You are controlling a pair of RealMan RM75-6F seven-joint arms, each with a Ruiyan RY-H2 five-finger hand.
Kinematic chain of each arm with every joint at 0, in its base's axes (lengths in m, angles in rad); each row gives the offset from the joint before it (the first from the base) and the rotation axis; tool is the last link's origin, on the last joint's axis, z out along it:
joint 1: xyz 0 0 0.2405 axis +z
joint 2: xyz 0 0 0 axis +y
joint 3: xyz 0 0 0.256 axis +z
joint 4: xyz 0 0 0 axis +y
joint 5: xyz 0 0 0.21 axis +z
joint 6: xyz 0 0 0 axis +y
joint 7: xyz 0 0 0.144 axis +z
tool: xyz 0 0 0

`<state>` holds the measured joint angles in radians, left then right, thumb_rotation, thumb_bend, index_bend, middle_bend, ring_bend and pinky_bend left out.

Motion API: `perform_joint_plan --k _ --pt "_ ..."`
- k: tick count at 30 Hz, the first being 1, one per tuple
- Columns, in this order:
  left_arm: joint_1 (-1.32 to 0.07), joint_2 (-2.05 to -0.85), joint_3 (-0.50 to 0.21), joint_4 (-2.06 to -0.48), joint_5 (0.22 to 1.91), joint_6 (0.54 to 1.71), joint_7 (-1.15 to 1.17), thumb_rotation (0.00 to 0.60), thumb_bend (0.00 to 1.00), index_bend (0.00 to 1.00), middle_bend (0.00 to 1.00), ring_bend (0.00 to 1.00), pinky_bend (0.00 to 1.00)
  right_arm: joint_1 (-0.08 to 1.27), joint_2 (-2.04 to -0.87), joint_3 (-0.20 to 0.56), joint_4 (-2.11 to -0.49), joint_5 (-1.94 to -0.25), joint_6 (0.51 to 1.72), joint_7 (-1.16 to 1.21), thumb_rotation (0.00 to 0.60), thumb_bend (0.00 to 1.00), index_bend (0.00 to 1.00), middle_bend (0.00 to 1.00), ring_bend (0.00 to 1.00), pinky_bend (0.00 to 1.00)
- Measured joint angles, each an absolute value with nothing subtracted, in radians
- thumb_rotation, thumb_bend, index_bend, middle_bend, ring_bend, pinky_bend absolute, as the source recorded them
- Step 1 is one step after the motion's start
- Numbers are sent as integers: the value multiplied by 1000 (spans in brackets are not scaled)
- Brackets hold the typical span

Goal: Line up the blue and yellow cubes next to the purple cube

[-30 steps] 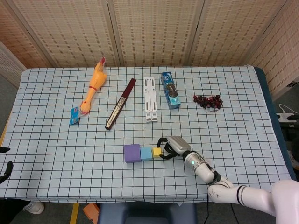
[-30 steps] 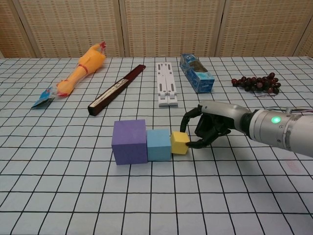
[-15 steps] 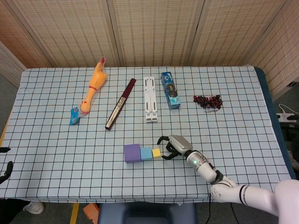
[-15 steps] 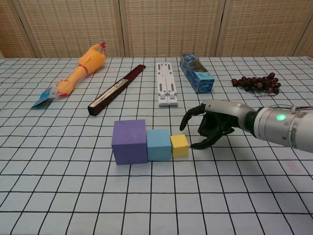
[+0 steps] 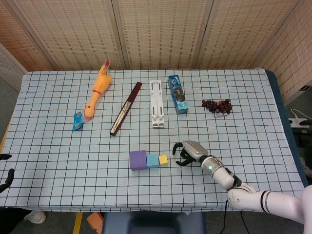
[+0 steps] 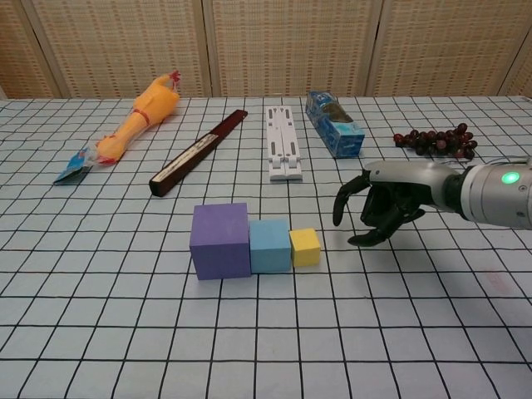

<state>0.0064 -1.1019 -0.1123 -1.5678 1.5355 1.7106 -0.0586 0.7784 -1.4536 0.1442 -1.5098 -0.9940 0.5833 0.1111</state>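
We are seeing the purple cube (image 6: 220, 241), blue cube (image 6: 270, 246) and yellow cube (image 6: 305, 248) sitting touching in a row on the checked table (image 6: 125, 332). Our right hand (image 6: 384, 209) is hovering just right of the yellow cube, apart from it, fingers spread, holding nothing. Only the head view is showing dark fingertips of the left hand (image 5: 5, 173) at the table's left edge; we cannot tell its state.

You have the large purple foam cube (image 6: 220, 240), the blue foam cube (image 6: 270, 245) and the small yellow foam cube (image 6: 305, 247) touching in a row; your right hand (image 6: 384, 210) sits apart, right of them.
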Motion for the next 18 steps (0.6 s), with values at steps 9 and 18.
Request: perform_joint_plan --k 9,18 --pt "7 -1101 -113 -1566 1536 1713 -66 600 415 356 389 325 415 839 -1447 115 -1533 -853 539 50 600 396 515 945 1000 1000" --pt "7 -1101 -112 -1565 1537 1713 -70 600 413 356 390 325 415 847 -1463 110 -1526 -849 531 65 600 396 499 945 1000 1000"
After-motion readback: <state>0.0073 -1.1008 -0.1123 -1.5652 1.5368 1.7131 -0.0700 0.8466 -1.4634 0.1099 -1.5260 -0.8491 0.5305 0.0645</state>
